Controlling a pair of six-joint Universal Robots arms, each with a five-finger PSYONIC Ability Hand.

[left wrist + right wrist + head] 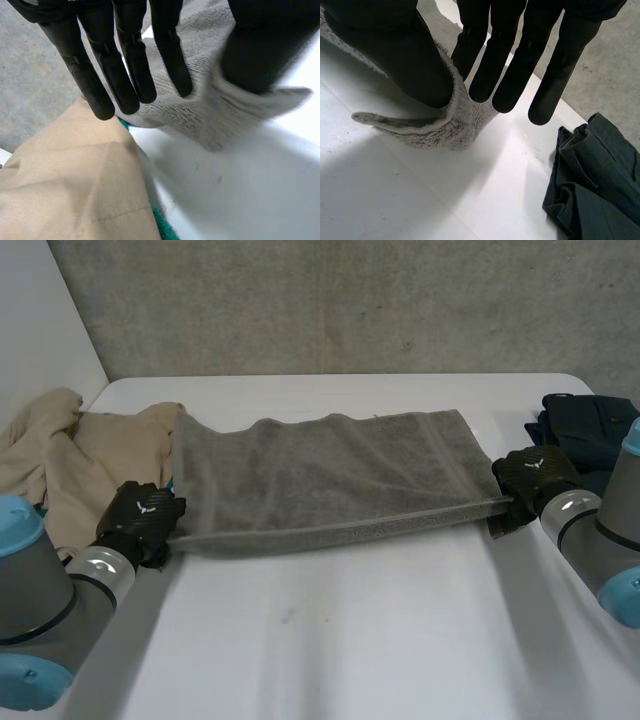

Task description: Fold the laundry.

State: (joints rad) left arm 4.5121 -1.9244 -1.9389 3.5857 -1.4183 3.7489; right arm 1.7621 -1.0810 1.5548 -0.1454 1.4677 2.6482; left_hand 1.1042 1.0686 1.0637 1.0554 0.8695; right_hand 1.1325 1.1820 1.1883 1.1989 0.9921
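A grey towel (320,475) lies stretched crosswise over the white table (350,640), its near edge folded and pulled taut between my two hands. My left hand (140,515) is at the towel's near left corner. In the left wrist view its straight fingers (125,70) and thumb pinch the towel (200,115) between them. My right hand (530,475) is at the near right corner. There the thumb and straight fingers (505,65) pinch the towel's corner (440,130), which stands a little off the table.
A crumpled beige garment (80,455) lies at the table's left side, close beside my left hand (65,175), with a strip of teal cloth (160,220) under its edge. A dark garment (585,425) lies folded at the right edge, beside my right hand (595,185).
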